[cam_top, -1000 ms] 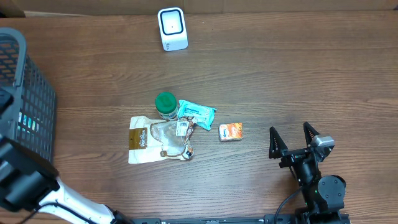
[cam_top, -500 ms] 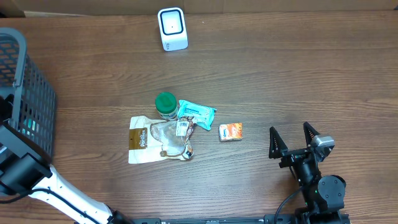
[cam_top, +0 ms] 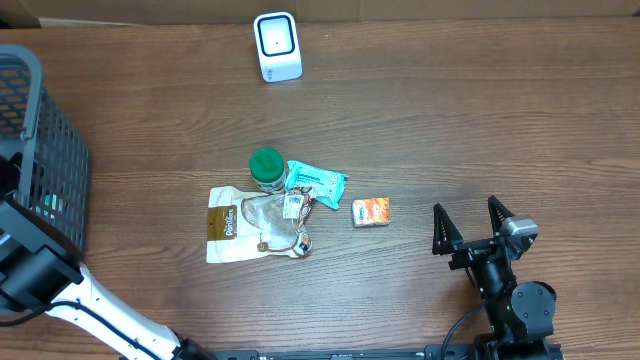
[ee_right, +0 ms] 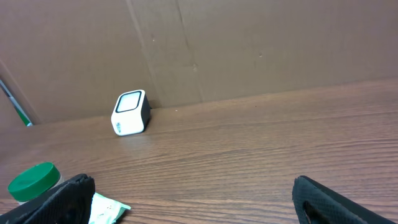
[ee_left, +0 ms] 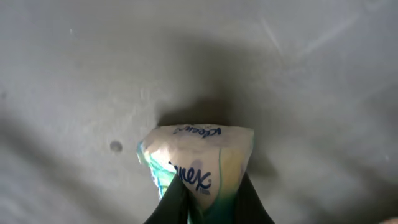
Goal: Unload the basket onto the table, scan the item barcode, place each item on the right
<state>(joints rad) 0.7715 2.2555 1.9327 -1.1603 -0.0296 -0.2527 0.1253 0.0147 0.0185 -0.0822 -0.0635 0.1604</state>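
In the left wrist view my left gripper (ee_left: 208, 190) is shut on a white and green Kleenex tissue pack (ee_left: 199, 152), its dark fingers (ee_left: 171, 204) pinching the pack's lower end in front of a grey surface. From overhead the left arm (cam_top: 30, 270) shows, beside the basket at the left edge. The white barcode scanner (cam_top: 277, 46) stands at the table's far edge and also shows in the right wrist view (ee_right: 130, 112). My right gripper (cam_top: 472, 225) rests open at the front right, nothing between its fingers (ee_right: 336, 199).
A dark mesh basket (cam_top: 40, 150) stands at the left edge. Mid-table lie a green-lidded jar (cam_top: 266, 167), a teal wipes pack (cam_top: 316, 184), a brown pouch (cam_top: 228, 225), a clear bag (cam_top: 278, 222) and a small orange packet (cam_top: 371, 211).
The left arm has shifted at the left edge by the basket. The right arm and the items on the table have not moved.
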